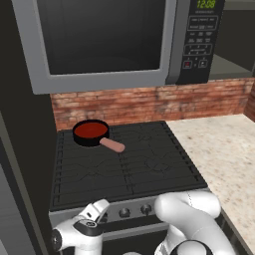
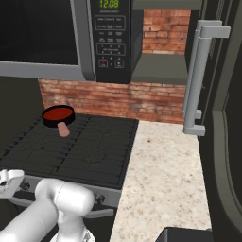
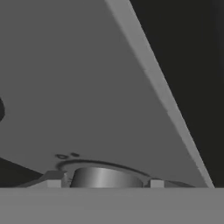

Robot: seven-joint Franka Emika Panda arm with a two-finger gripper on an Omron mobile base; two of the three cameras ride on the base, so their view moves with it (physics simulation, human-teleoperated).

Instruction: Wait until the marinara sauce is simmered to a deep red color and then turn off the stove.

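1. Far left – gripper (image 3: 105, 183) is down at the stove (image 1: 149, 164) front panel, near its left end. In the hand view the two tips sit either side of a round silver knob (image 3: 105, 178), with a gap on each side, so I read the jaws as open around that knob – not holding it yet.
2. In the left base view the white hand (image 1: 92, 219) sits at the panel's left end, w/ two more knobs (image 1: 134, 211) just to its right.
3. Back-left corner of the cooktop: skillet (image 1: 91, 133) on the rear left burner, handle pointing toward the front right.
4. Sauce (image 1: 90, 130) fills the pan as a flat red disc – looks deep red in the right base view, a bit more orange-red in the left one.
5. Rest of the cooktop to the right is bare grate; counter (image 1: 224, 149) runs along the stove's right edge.
6. Above: microwave (image 1: 99, 40), clock lit, not part of the job.
7. Progress, as I judge it: the waiting part seems about done, since the colour reads dark enough, and the reach to the knob is done too. Left to do – grip the knob, turn it to off, then let go & back away.
8. Can't tell from these frames whether the burner is lit or which position the knob is in – no flame visible, and the knob's mark isn't readable.
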